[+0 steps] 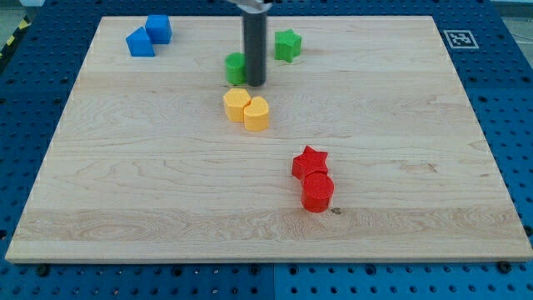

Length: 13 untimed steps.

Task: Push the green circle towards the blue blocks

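Observation:
The green circle (235, 67) sits at the view's upper middle of the wooden board (125, 183). My tip (255, 84) is right against its right side, and the rod hides part of it. Two blue blocks sit at the view's top left: a blue cube (158, 28) and a blue wedge-like block (140, 42), touching each other. They lie well to the left of the green circle and a little higher.
A green star (288, 45) sits right of the rod. Two yellow blocks (247, 109) touch each other just below the green circle. A red star (310, 162) and a red cylinder (317, 192) sit together at the lower middle right.

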Motion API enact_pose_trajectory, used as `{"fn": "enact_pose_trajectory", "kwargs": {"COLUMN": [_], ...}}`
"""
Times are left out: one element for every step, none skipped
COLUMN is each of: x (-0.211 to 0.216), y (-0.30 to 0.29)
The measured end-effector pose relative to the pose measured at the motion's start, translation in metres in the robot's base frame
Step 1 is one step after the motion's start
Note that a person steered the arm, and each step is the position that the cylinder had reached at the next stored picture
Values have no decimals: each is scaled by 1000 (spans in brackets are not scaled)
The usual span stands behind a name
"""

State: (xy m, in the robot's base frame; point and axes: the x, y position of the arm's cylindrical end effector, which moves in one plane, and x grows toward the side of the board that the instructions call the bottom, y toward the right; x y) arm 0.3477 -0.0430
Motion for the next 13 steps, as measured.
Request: {"fn": "enact_pose_trajectory", "kwargs": {"x": [-1, -2, -29, -36, -31, -32, -51, -64, -66, -66, -66, -66, -65], "y": [-31, -34, -60, -79, -63, -17, -8, -34, -36, -35, -63, -72, -44]}}
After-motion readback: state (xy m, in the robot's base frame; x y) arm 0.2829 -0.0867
